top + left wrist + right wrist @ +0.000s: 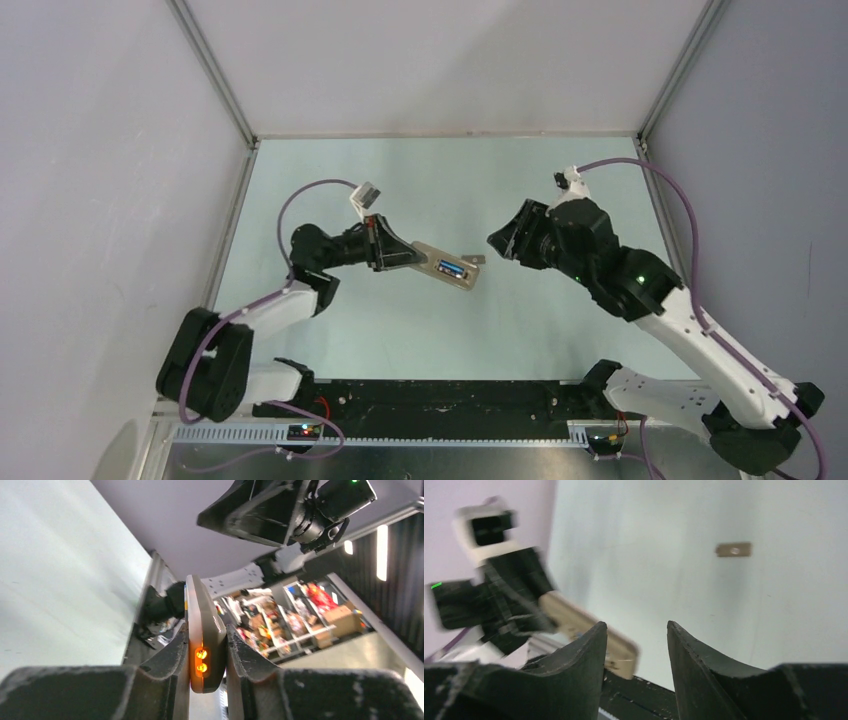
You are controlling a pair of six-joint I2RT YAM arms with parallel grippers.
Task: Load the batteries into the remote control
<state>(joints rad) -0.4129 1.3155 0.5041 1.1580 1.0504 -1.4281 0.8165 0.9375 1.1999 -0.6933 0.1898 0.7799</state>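
Observation:
The remote control (pixel 432 262) is held off the table, tan back up, with a blue battery (pixel 450 268) lying in its recessed slot. My left gripper (pixel 392 254) is shut on the remote's near end. In the left wrist view the remote (pixel 205 615) stands edge-on between the two pads, two orange lights glowing at its end. My right gripper (pixel 503 243) hangs to the right of the remote, apart from it, open and with nothing in it. In the right wrist view the fingers (pixel 589 650) stand well apart, and the blurred remote (pixel 574 620) sits behind the left one.
A small tan rectangular piece (pixel 733 549) lies flat on the pale green table (pixel 420 180), seen just beyond the remote's tip (pixel 473 260) in the top view. Grey walls close the table in at the left, back and right. A black rail (pixel 450 395) runs along the near edge.

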